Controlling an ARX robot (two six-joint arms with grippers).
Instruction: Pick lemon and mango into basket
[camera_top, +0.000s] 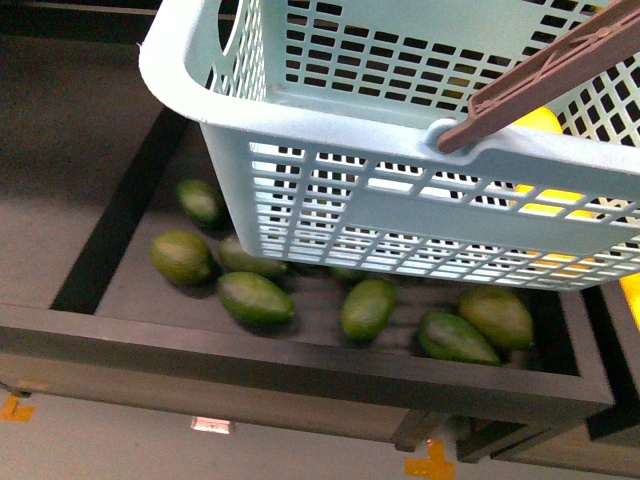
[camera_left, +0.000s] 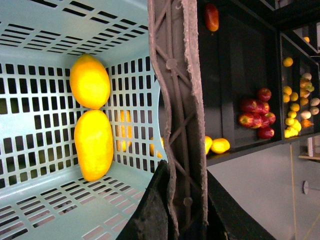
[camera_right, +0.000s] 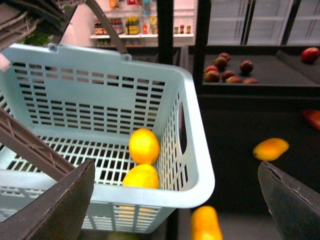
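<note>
Basket mouth: the basket (camera_right: 192, 150) is open from above — nothing covers it but one handle (camera_left: 177, 115) crossing it.
Basket floor: the lemon (camera_left: 89, 81) and mango (camera_left: 93, 145) lie touching end to end by one wall; the rest of the floor is bare.
Left gripper (camera_left: 182, 220): clamped on that handle, blocking that stretch.
Below the basket: avocados (camera_top: 256, 297) scattered in a dark bin — bare floor shows between them.
Right gripper fingers (camera_right: 55, 210): spread wide, nothing between them.
</note>
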